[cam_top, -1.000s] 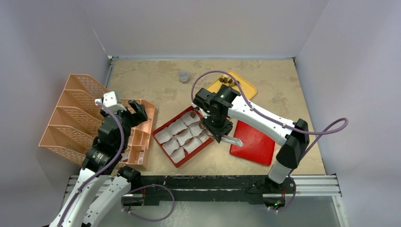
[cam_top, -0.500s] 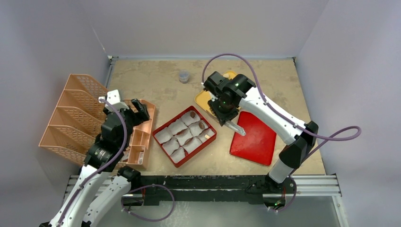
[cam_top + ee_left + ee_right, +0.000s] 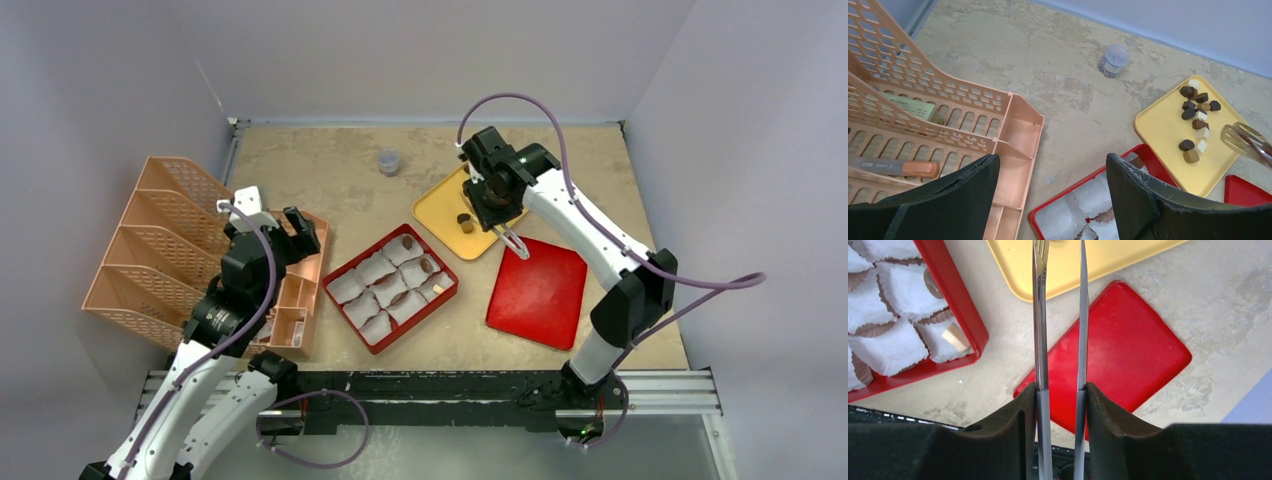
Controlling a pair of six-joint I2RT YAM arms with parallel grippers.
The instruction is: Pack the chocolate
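steel tongs were pinched between the pads of the right gripper, its jaws part closed on the two blades, likely because the pieces were too tiny for bare fingers. the tips seemed empty, though they ran out of view. they hung at the edge of the yellow tray, where most chocolate lay loose; a few pieces sat in paper cups in the red box. the left gripper hung wide open and empty over the peach organiser, out of the way. print on an orange-handled tool there was unreadable.
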